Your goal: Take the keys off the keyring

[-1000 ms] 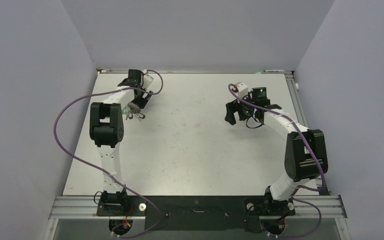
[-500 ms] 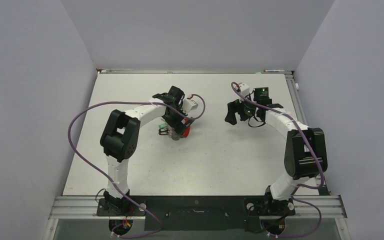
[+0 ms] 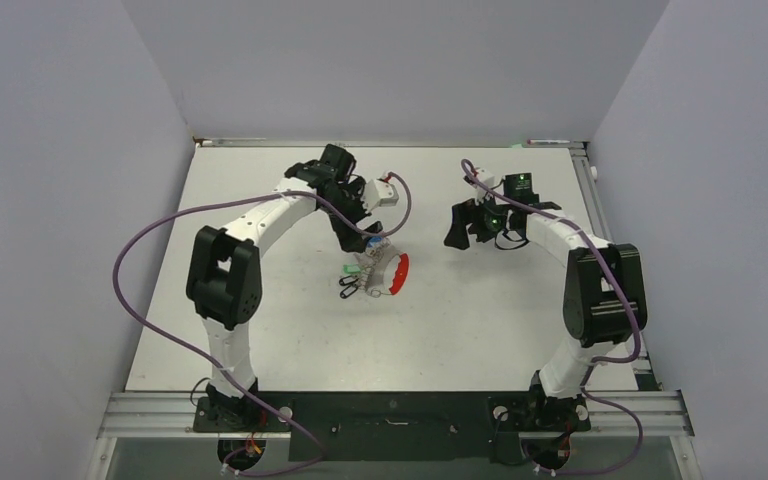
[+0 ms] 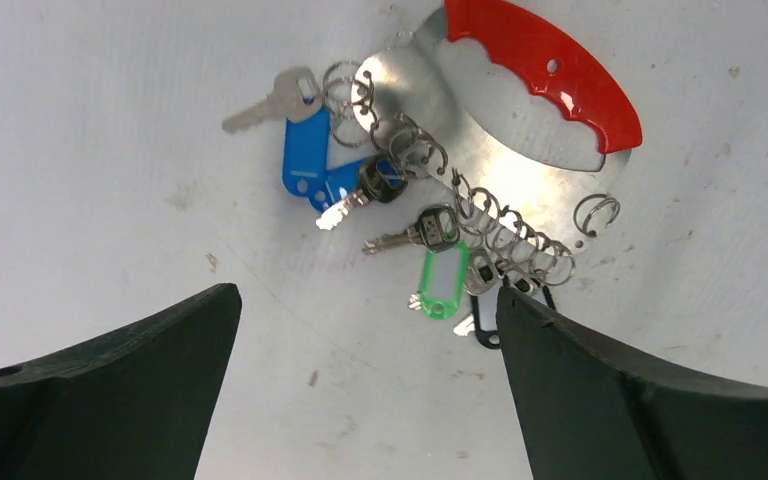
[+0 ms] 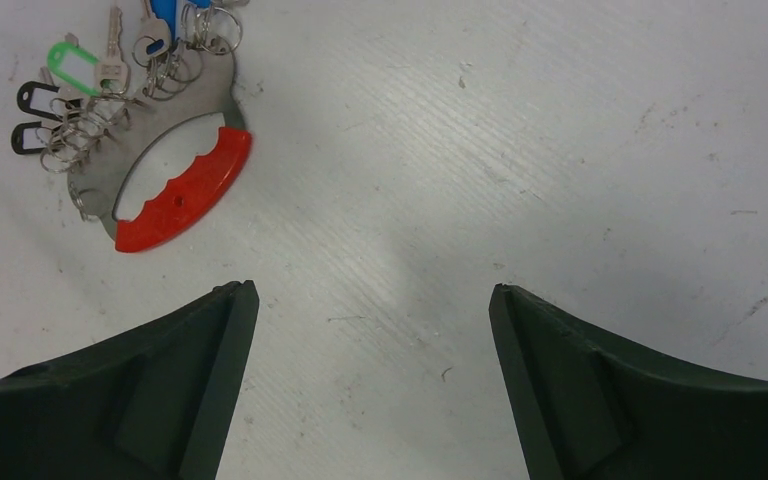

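Jaws gape empty on left gripper [image 4: 368,300] and right gripper [image 5: 372,290] — keyring [image 4: 550,70] lies flat mid-table; best to pin its red handle, then ease keys [image 4: 430,232] off singly.

A flat white rectangular bench [image 3: 460,330], its matt top lightly scuffed and speckled, sits evenly lit inside a plain pale lilac-grey back wall [image 3: 390,60], a matching left wall [image 3: 50,200] and a matching right wall [image 3: 720,200], with a silvery aluminium rail [image 3: 160,410] along its near edge
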Action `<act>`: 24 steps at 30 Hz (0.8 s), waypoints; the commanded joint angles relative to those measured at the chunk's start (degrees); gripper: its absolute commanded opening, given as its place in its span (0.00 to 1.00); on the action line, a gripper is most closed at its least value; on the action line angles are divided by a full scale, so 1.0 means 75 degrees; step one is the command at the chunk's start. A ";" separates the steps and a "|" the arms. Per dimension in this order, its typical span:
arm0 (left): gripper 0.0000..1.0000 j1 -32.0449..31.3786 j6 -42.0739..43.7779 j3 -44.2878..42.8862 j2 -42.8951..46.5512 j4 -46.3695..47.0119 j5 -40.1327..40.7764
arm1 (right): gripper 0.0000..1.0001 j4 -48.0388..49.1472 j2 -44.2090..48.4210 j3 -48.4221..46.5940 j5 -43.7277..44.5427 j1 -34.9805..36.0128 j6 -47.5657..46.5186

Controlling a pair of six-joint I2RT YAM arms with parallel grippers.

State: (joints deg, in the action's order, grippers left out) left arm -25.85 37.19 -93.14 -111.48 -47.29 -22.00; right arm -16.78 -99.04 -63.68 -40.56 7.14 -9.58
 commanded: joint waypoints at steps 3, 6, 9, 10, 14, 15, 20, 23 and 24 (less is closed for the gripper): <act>0.97 -0.0316 0.2707 -0.1901 -0.1076 -0.0648 -0.0866 | 0.90 -0.0140 0.0095 -0.0522 -0.0723 -0.0365 0.0530; 0.92 -0.0386 0.3638 -0.2893 -0.1784 -0.1612 -0.1159 | 0.90 0.0091 0.0252 -0.0337 -0.1004 -0.0716 0.0888; 0.90 -0.0455 0.4245 -0.3938 -0.2537 -0.2434 -0.1150 | 0.90 0.0189 0.0308 -0.0228 -0.1166 -0.0923 0.1090; 0.88 -0.0465 0.4432 -0.4337 -0.2790 -0.2727 -0.1170 | 0.90 0.0201 0.0319 -0.0205 -0.1192 -0.0927 0.1127; 0.86 -0.0525 0.4842 -0.5301 -0.3566 -0.3381 -0.1215 | 0.90 0.0217 0.0361 -0.0170 -0.1189 -0.0928 0.1172; 0.85 -0.0537 0.4899 -0.5297 -0.3625 -0.3364 -0.1230 | 0.90 0.0243 0.0381 -0.0136 -0.1190 -0.0928 0.1189; 0.83 -0.0616 0.5101 -0.4948 -0.3766 -0.3101 -0.1008 | 0.90 0.0273 0.0390 -0.0080 -0.1225 -0.0928 0.1186; 0.80 -0.0701 0.4916 -0.4782 -0.3825 -0.2846 -0.0819 | 0.90 0.0268 0.0374 -0.0085 -0.1225 -0.0928 0.1167; 0.79 -0.0748 0.4883 -0.4697 -0.3827 -0.2771 -0.0744 | 0.90 0.0268 0.0345 -0.0087 -0.1225 -0.0928 0.1151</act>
State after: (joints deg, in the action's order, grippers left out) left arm -30.30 72.66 -129.49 -140.33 -68.60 -27.70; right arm -16.69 -99.20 -64.45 -48.16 -0.16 -0.84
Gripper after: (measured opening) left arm 0.811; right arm 0.898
